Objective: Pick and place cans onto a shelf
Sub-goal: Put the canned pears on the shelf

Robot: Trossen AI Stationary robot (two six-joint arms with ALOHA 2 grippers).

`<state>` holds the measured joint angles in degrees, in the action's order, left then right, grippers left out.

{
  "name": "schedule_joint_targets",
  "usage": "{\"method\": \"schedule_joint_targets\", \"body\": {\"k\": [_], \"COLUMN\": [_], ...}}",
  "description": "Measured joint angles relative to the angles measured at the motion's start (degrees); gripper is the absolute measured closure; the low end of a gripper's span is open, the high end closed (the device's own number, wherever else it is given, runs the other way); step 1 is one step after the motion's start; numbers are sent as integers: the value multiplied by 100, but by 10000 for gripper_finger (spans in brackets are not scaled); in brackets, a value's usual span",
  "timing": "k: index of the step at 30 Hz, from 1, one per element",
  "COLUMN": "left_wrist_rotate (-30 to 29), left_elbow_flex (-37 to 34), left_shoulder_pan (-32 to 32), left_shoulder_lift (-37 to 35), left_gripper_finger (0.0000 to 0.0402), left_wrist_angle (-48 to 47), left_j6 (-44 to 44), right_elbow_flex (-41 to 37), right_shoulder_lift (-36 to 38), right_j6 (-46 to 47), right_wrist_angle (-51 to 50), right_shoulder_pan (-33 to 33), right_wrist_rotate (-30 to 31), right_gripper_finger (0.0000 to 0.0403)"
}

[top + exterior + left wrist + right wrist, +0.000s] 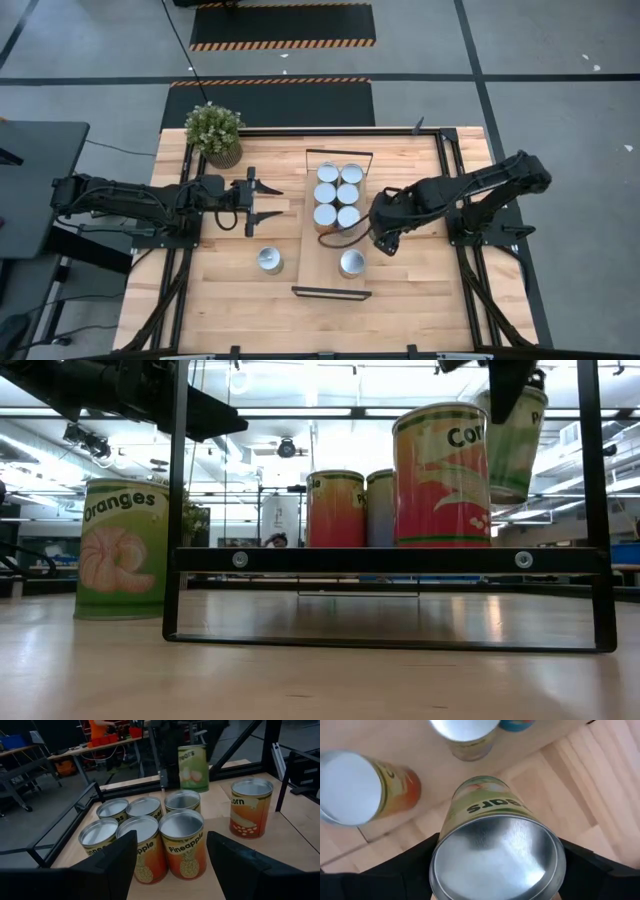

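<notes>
The shelf (322, 262) is a narrow light-wood board with black wire rails at both short ends. Several cans (337, 195) stand on it in a block, and a corn can (352, 263) stands alone nearer the front rail. An oranges can (270, 260) stands on the table left of the shelf. My right gripper (383, 238) is shut on a green pears can (193, 767) held up over the shelf's right side. My left gripper (268, 200) waits open left of the shelf, pointing level at the block with nothing between its fingers. My right gripper pinches the pears can between its two fingers, on opposite sides of the wall just under the top rim (447, 827). The fingers (420, 870) come from above, pointing down. The can hangs below them about upright, lifted clear of shelf and table (512, 430).
A potted plant (213, 132) stands at the table's far left corner. Black frame rails run along the table's left and right sides (447, 170). Bare shelf board lies between the block and the corn can, and beyond it toward the front rail (332, 292).
</notes>
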<state>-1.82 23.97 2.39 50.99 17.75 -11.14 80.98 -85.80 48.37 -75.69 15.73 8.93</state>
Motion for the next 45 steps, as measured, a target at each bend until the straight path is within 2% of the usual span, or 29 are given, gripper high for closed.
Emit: {"method": "schedule_joint_targets", "body": {"k": [10,17,22,34,45], "left_wrist_rotate": [-5,-5,-5,-5,-5], "left_elbow_flex": [0,0,0,0,0], "left_shoulder_pan": [0,1,0,1,0], "left_shoulder_lift": [0,-1,-1,-1,0], "left_gripper_finger": [157,157,157,157,157], "left_wrist_angle": [33,34,36,37,34], "left_j6": [4,4,4,7,9], "right_elbow_flex": [1722,2208,2242,2192,2568], "right_shoulder_lift": [-1710,-2355,-2461,-2466,-2469], "right_j6": [-1194,-2100,-2423,-2458,-2460], "right_wrist_angle": [-646,-650,-447,33,-506], "right_shoulder_pan": [153,102,100,96,72], "right_wrist_rotate": [-139,-149,-188,-230,23], "right_gripper_finger": [75,74,74,73,70]}}
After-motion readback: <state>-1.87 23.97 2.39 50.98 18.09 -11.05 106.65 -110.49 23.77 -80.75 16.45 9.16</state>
